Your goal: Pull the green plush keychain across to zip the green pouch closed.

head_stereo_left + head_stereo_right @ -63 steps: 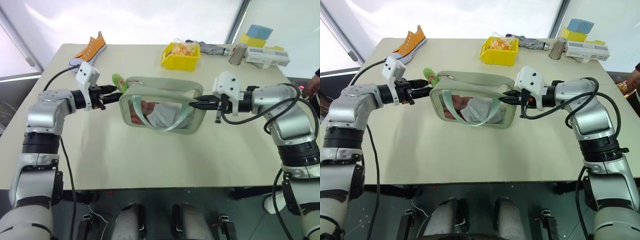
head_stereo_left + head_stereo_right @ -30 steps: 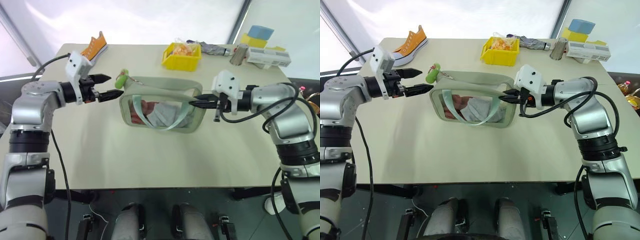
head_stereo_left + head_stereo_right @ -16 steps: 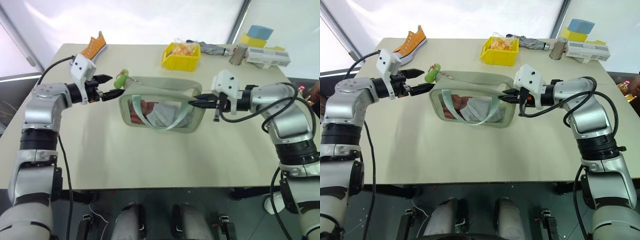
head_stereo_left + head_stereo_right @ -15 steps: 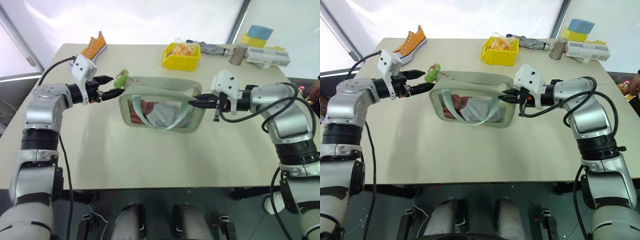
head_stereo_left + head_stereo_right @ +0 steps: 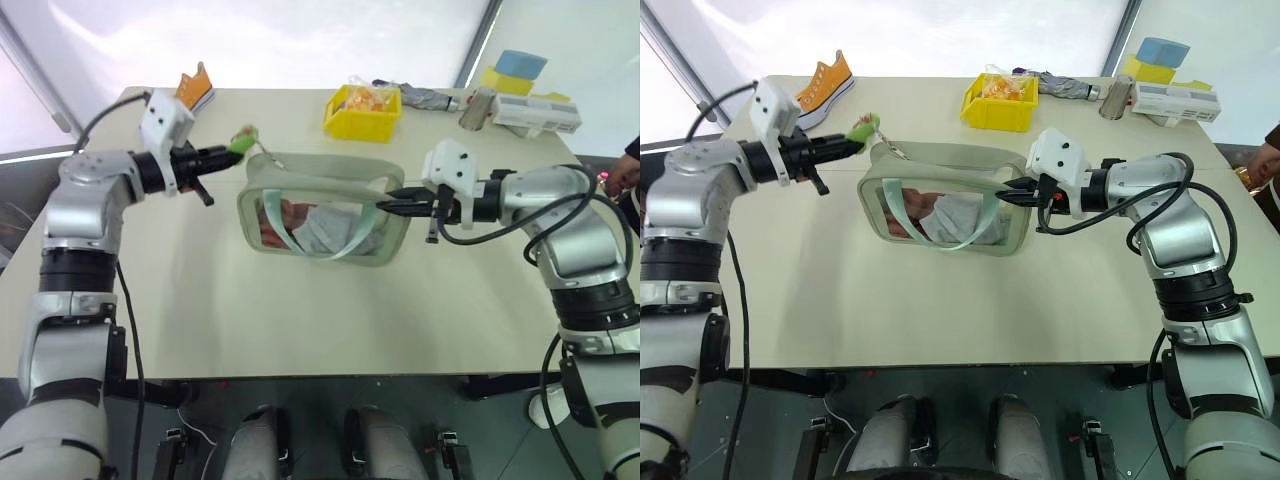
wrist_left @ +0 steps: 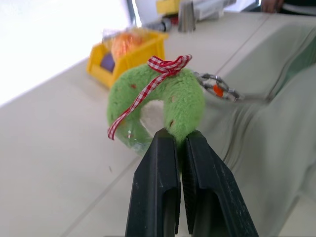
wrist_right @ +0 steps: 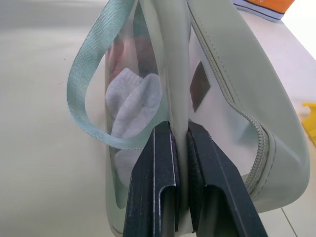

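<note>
Cream tabletop (image 5: 300, 300) under bright white windows carries the green pouch (image 5: 325, 215) at centre. Left gripper (image 6: 178, 140) pinches the green plush keychain (image 6: 170, 98) at its left end; right gripper (image 7: 178, 133) clamps the pouch's right edge.

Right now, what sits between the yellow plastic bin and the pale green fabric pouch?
Bare tabletop, in the left eye view: nothing lies between the yellow plastic bin and the pale green fabric pouch.
</note>
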Tool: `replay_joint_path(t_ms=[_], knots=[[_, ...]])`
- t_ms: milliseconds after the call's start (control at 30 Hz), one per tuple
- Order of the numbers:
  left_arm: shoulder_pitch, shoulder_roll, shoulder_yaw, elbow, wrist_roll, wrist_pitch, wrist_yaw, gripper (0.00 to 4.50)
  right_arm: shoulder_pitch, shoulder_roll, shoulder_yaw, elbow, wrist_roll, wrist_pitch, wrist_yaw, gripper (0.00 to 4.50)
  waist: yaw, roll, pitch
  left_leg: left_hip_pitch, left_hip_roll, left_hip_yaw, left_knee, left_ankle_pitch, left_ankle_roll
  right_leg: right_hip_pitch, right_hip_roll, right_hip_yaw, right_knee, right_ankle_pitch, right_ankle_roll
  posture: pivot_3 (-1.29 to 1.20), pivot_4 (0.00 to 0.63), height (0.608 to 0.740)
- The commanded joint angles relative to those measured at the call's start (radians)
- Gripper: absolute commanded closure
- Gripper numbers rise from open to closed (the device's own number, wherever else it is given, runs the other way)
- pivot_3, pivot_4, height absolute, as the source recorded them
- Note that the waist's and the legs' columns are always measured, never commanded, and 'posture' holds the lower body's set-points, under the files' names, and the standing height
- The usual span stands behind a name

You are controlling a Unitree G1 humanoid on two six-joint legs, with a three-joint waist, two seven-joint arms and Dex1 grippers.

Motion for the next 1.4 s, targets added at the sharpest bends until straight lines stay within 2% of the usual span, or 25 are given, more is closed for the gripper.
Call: replay_joint_path(t_ms=[33,300,400,567,633,833,967,1100,1200,1300,1400], knots=[[0.016,0.004,-0.059,-0.146,0.006,-0.008,-0.038,4.43,-0.008,-0.004,-0.026,-0.033,0.012,-0.006,-0.011,4.50,0.000,0.000,0.000,0.000,0.000,0.000,0.000,0.000,0.000,0.000,0.000,0.000,0.000,0.000,0.000,0.00,0.150,0.740],[0.020,0.023,-0.182,-0.110,0.137,-0.195,-0.105,4.43,-0.010,-0.001,-0.025,-0.026,0.009,-0.010,-0.016,4.50,-0.001,0.001,0.000,0.001,0.000,0.001,0.000,0.000,0.000,0.000,0.001,0.000,0.000,0.000,0.000,0.00,0.150,0.740],[-0.014,0.020,-0.180,-0.077,0.139,-0.213,-0.122,3.45,-0.007,0.000,-0.026,-0.027,0.009,-0.013,-0.018,4.50,-0.001,0.001,-0.001,0.001,0.000,0.001,0.000,0.000,0.000,0.000,0.001,0.000,0.000,0.000,0.000,0.00,0.150,0.740],[-0.044,0.057,-0.170,-0.098,0.137,-0.196,-0.156,0.91,-0.006,0.004,-0.020,-0.022,0.004,-0.022,-0.023,4.50,-0.001,0.001,0.000,0.001,0.000,0.000,0.000,0.000,0.000,0.000,0.001,0.000,0.000,0.000,0.000,0.00,0.150,0.740],[-0.046,0.094,-0.165,-0.117,0.131,-0.189,-0.192,0.05,-0.009,0.008,-0.015,-0.014,0.001,-0.030,-0.020,4.50,-0.005,0.001,0.000,0.000,0.000,0.000,0.000,0.000,0.000,0.000,0.001,0.000,0.000,0.000,0.000,0.00,0.150,0.740],[0.022,0.172,-0.140,-0.132,0.124,-0.160,-0.215,0.05,-0.031,0.016,-0.008,0.015,-0.010,-0.056,-0.013,4.50,-0.003,0.001,0.000,0.000,0.000,0.001,0.000,0.000,0.000,0.000,0.001,0.000,0.000,0.000,0.000,0.00,0.150,0.740],[0.117,0.141,-0.117,-0.103,0.130,-0.175,-0.145,0.05,-0.036,0.019,-0.006,0.023,-0.013,-0.064,-0.009,4.50,-0.003,0.001,-0.001,0.001,0.000,0.000,0.000,0.000,0.000,0.000,0.000,0.000,0.000,0.000,0.000,0.00,0.150,0.740],[0.138,0.106,-0.108,-0.065,0.134,-0.194,-0.097,0.05,-0.038,0.017,-0.006,0.028,-0.015,-0.069,-0.003,4.50,0.000,0.001,0.000,0.000,0.000,0.000,0.000,0.000,0.000,0.000,0.000,0.000,0.000,0.000,0.000,0.00,0.150,0.740],[0.122,0.077,-0.096,-0.032,0.116,-0.195,-0.071,0.90,-0.044,0.020,-0.004,0.030,-0.019,-0.070,-0.003,4.50,-0.001,0.001,0.000,0.000,0.000,0.000,0.001,0.000,0.000,0.000,0.000,0.000,0.000,0.000,0.000,0.00,0.150,0.740],[0.126,0.062,-0.091,-0.045,0.094,-0.175,-0.077,2.35,-0.045,0.019,-0.002,0.030,-0.024,-0.070,-0.004,4.50,-0.001,0.001,0.000,0.000,0.000,0.000,0.000,0.000,0.000,0.000,0.000,0.000,0.000,0.000,0.000,0.00,0.150,0.740],[0.139,0.059,-0.091,-0.070,0.075,-0.151,-0.085,4.01,-0.045,0.019,-0.001,0.027,-0.025,-0.067,-0.005,4.50,-0.002,0.001,0.000,0.000,0.000,0.000,0.000,0.000,0.000,0.000,0.000,0.000,0.000,0.000,0.000,0.00,0.150,0.740]])
